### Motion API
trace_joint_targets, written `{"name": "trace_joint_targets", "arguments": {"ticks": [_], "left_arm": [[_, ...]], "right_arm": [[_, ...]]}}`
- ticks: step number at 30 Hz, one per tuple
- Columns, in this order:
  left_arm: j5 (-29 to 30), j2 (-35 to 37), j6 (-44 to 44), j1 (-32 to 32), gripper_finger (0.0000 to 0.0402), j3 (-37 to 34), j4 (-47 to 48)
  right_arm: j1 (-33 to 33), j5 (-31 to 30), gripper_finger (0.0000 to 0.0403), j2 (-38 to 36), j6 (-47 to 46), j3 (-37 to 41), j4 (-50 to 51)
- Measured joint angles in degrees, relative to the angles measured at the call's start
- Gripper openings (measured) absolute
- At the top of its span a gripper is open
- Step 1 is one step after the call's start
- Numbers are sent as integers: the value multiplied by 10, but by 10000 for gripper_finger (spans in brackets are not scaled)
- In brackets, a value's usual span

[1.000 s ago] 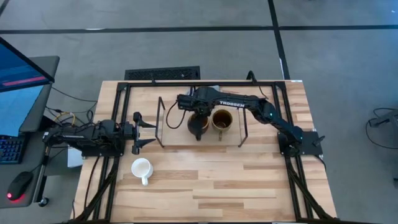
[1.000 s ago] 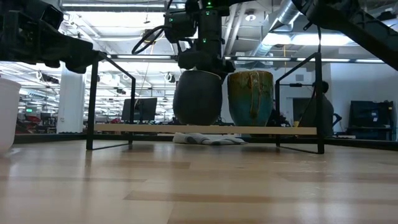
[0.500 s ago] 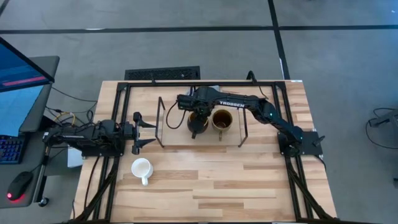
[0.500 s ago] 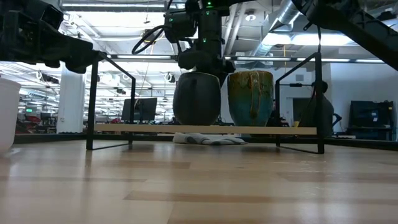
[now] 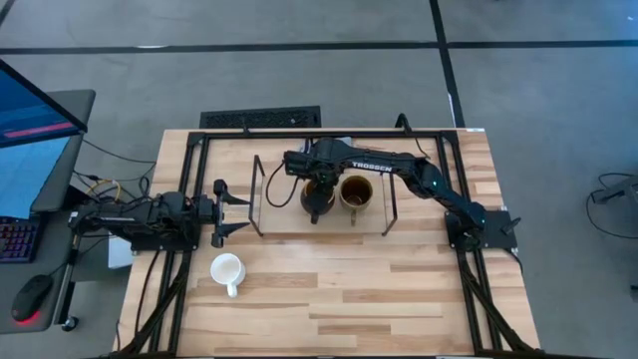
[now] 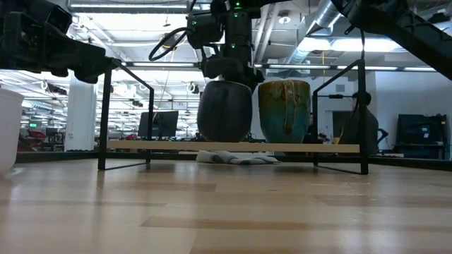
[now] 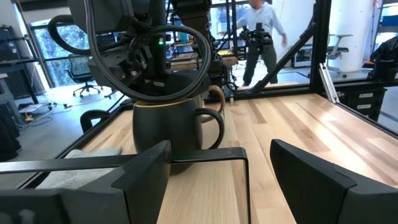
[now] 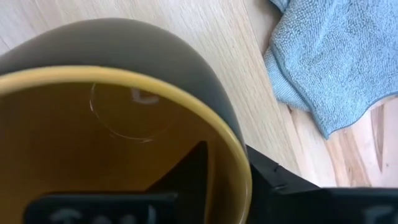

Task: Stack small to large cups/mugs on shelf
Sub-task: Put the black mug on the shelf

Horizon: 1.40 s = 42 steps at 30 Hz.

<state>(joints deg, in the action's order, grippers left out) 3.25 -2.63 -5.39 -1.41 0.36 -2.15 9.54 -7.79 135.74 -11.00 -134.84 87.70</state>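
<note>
Mugs are the job here, three of them, going on the shelf [image 5: 324,231] from small to large.

From above, the dark mug with the yellow inside [image 5: 317,198] sits in the middle of the shelf, just beside the brown mug [image 5: 356,191]. The right gripper [image 5: 315,185] reaches over the dark mug's mouth, likely because it is setting it down there. The small white mug [image 5: 227,269] stands on the table [image 5: 399,289] in front of the shelf, well apart from the others. It probably goes in last, in the free spot at the shelf's left end. The left gripper [image 5: 235,209] waits near that end with its fingers wide apart and nothing in them.

From table height, the dark mug [image 6: 224,111] is round and fat and seems to rest on the wooden board [image 6: 141,145]. The brown mug [image 6: 285,111] is about as tall, with drippy glaze. The white mug [image 6: 8,130] shows at the edge.

The left wrist camera sees the dark mug [image 7: 168,127] with its curved handle and the right arm on top of it.

The right wrist camera looks into the yellow inside [image 8: 93,137]. One dark finger [image 8: 189,171] is inside the rim [image 8: 239,168], the other outside, so the fingers pinch the wall. A grey-blue cloth [image 8: 336,62] lies near.
</note>
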Motion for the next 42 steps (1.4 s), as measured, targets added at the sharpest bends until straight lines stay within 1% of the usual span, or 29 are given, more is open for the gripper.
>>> {"name": "trace_joint_targets", "arguments": {"ticks": [5, 37, 42], "left_arm": [[0, 0, -2, 0, 266, 0, 0], [1, 0, -11, 0, 266, 0, 0], [1, 0, -11, 0, 266, 0, 0]], "right_arm": [[0, 0, 86, 0, 1, -1, 6], [-2, 2, 87, 0, 10, -1, -16], [-2, 4, 95, 0, 10, -1, -16]]}}
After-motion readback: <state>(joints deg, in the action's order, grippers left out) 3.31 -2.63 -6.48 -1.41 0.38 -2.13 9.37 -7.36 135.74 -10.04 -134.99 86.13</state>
